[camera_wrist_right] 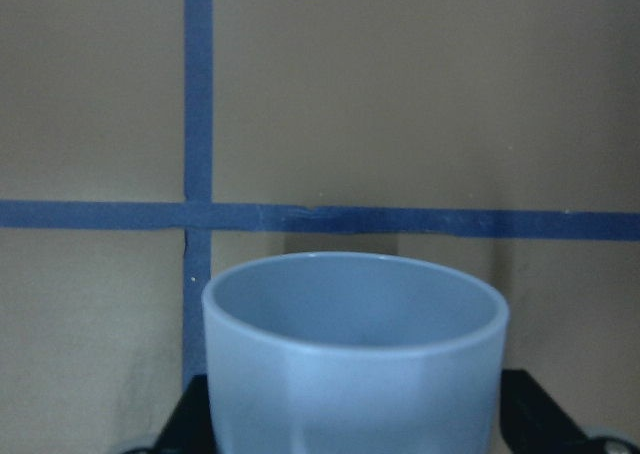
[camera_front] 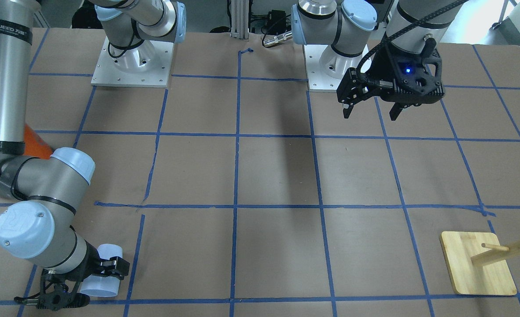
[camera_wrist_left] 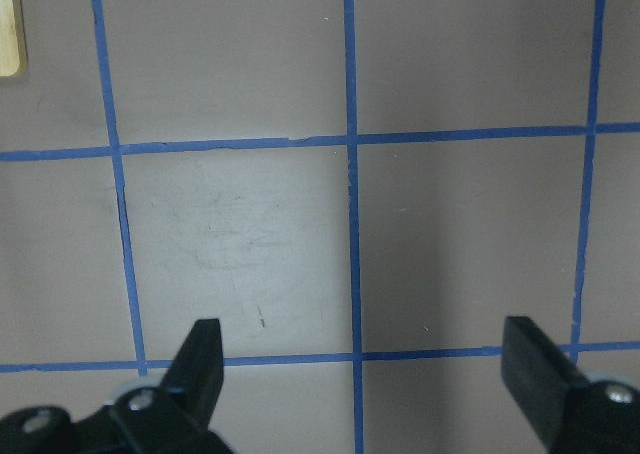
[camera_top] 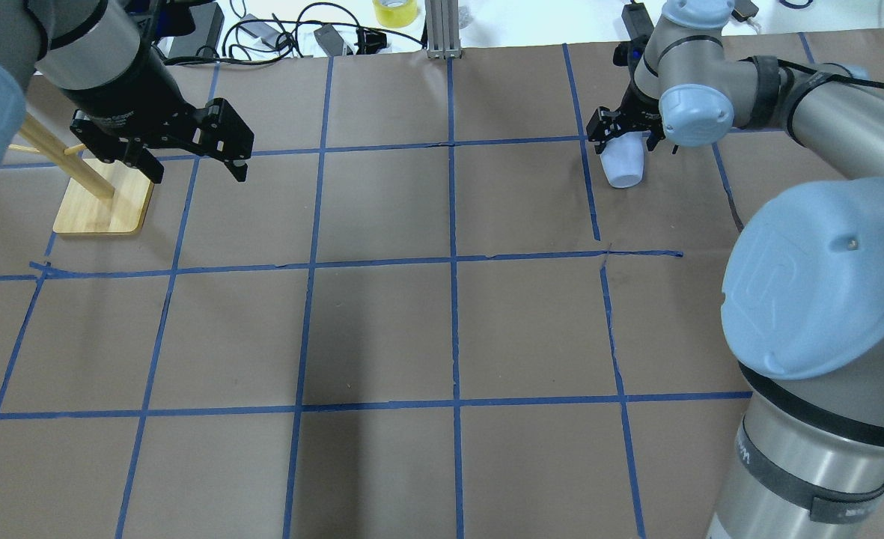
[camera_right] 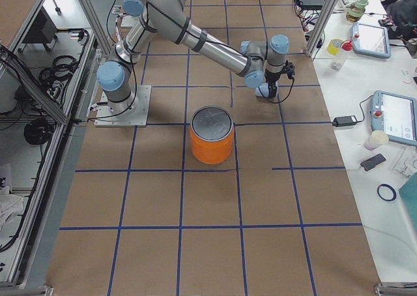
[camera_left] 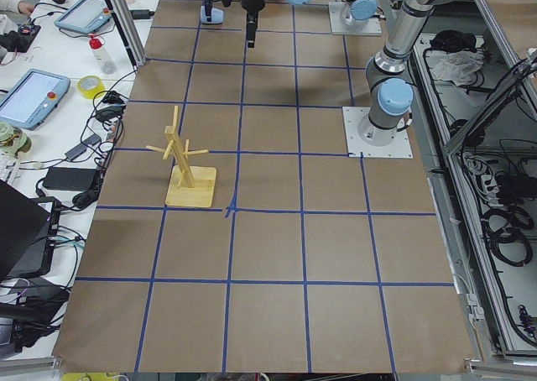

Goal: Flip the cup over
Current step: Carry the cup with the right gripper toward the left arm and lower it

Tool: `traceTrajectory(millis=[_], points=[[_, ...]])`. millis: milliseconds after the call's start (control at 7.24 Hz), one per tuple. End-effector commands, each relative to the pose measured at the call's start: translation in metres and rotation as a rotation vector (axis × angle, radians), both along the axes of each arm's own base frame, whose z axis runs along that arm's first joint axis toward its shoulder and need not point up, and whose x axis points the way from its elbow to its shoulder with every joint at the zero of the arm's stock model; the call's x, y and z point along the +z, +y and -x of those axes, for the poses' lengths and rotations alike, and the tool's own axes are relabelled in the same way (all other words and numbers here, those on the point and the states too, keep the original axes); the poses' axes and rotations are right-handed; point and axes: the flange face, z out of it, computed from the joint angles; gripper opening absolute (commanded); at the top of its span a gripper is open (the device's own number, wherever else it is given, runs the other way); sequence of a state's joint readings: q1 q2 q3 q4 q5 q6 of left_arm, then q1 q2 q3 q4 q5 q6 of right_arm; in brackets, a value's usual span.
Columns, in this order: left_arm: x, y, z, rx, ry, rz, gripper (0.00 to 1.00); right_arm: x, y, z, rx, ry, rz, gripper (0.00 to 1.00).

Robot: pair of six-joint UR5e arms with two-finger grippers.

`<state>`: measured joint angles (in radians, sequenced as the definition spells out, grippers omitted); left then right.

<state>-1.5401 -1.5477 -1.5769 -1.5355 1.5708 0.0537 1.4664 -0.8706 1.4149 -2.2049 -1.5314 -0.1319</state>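
The pale blue-white cup [camera_top: 625, 171] is on its side between the fingers of my right gripper [camera_top: 624, 141], at the far right of the table. The front-facing view shows it [camera_front: 101, 281] low over the paper, and I cannot tell if it touches. In the right wrist view the cup [camera_wrist_right: 355, 364] fills the lower frame with its open mouth in view of the camera and a dark finger on each side. My left gripper [camera_top: 194, 161] is open and empty, hanging above the table near the wooden rack. Its fingertips [camera_wrist_left: 205, 344] are spread wide over bare paper.
A large orange can [camera_right: 212, 143] with a silver top stands near the table's middle on the robot's right side. A wooden peg rack [camera_top: 105, 202] stands at the far left, just beside my left gripper. Blue tape lines grid the brown paper.
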Motion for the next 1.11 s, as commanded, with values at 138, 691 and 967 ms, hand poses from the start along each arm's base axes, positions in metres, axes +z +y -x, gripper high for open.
traceTrajectory(millis=[138,691,967], points=[[0.0,0.0,0.0,0.0,0.0,0.0,1.0,0.007,-0.002,-0.002,0.002,0.002,0.016,0.73],[0.0,0.0,0.0,0.0,0.0,0.0,1.0,0.056,0.032,-0.157,0.241,0.012,0.078,0.7],[-0.003,-0.002,0.0,0.0,0.0,-0.006,1.0,0.059,0.078,-0.278,0.426,0.011,0.105,0.69]])
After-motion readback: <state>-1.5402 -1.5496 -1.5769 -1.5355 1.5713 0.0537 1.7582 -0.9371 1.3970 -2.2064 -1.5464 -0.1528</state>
